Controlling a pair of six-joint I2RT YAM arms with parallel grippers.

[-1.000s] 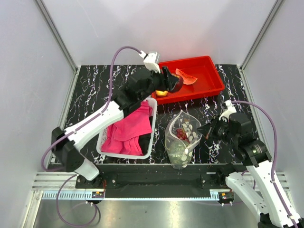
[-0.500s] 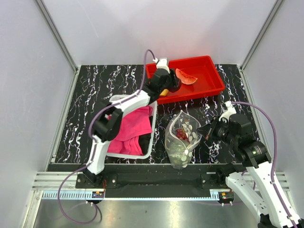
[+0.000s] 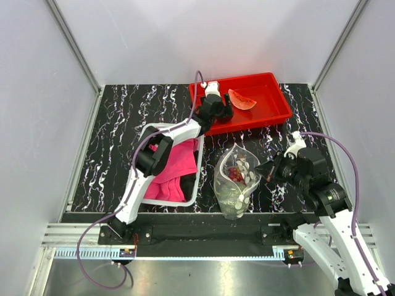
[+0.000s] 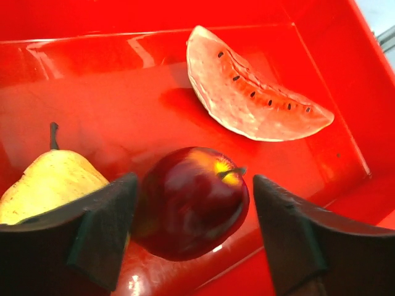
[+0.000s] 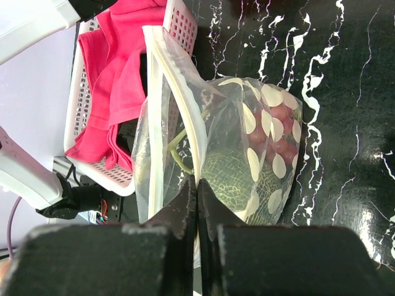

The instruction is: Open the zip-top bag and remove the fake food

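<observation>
You're looking at the red tray sitting at the far side. The zip-top bag is lying just right of the white basket, its long axis running near-to-far and its mouth pointing trayward. Your right gripper is pinching its rim, fingers together. Your left gripper is hanging spread wide around the dark red fruit in the tray.

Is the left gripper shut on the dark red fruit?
No, the left gripper stands open around the dark red fruit, with a gap showing on one side.
</observation>
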